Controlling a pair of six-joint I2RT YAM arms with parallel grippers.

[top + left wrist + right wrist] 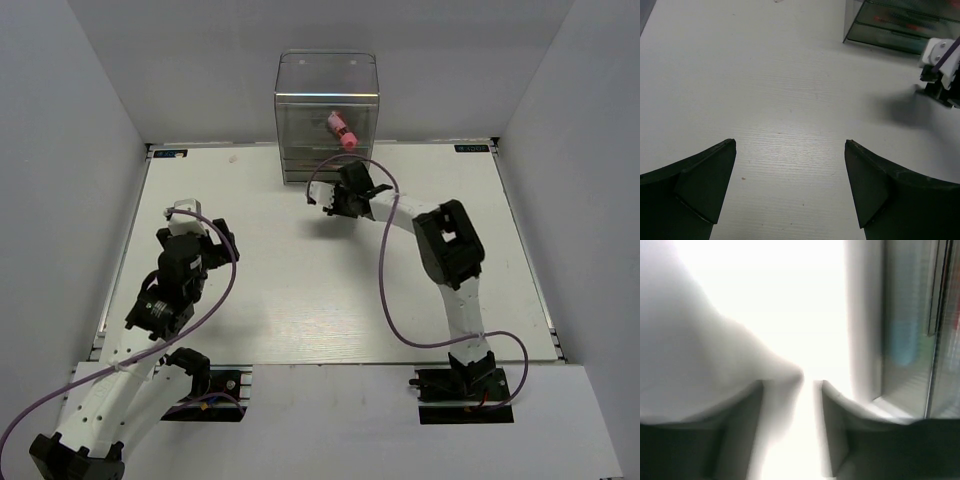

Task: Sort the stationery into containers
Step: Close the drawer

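Note:
The containers are one clear plastic organiser at the back of the table, with a tall top compartment over stacked drawers. A pink stubby cylinder lies inside the top compartment. My right gripper hovers just in front of the drawers. In the washed-out right wrist view its jaws stand a narrow gap apart with nothing between them, and the organiser fills the right side with a blurred light-blue shape inside. My left gripper is wide open over bare table, far left of the organiser.
Red and green items show through a drawer front in the left wrist view. White walls close in the table at the back and both sides. The right arm's purple cable loops over the table's middle.

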